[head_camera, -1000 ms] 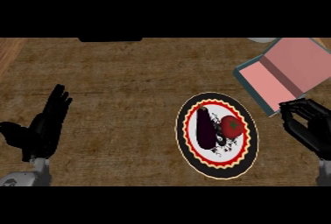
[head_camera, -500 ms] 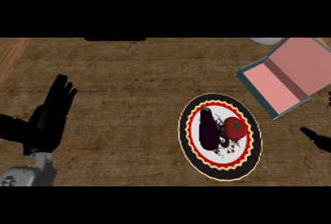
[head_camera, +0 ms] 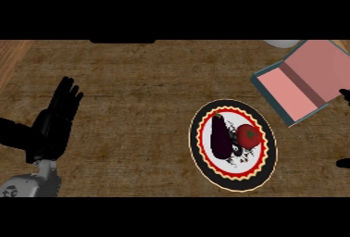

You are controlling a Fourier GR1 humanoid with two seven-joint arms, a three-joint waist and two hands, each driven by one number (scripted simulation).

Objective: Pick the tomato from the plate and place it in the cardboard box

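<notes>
Tomato: red with a green stalk end, lying on the right half of the plate, just beside the aubergine, nothing holding it
Aubergine: dark purple, lengthwise on the plate's left half, to the left of the tomato
Plate: white middle, red scalloped ring, black rim; sits on the bench right of centre
Cardboard box: open, pink inside, at the upper right, near the plate but apart from it
Left hand: released, fingers straight and pointing up, resting at the left side, well apart from the plate
Right hand: only dark slivers show at the right edge; whether it is released or clenched cannot be told
Bench: brown, mottled top
</notes>
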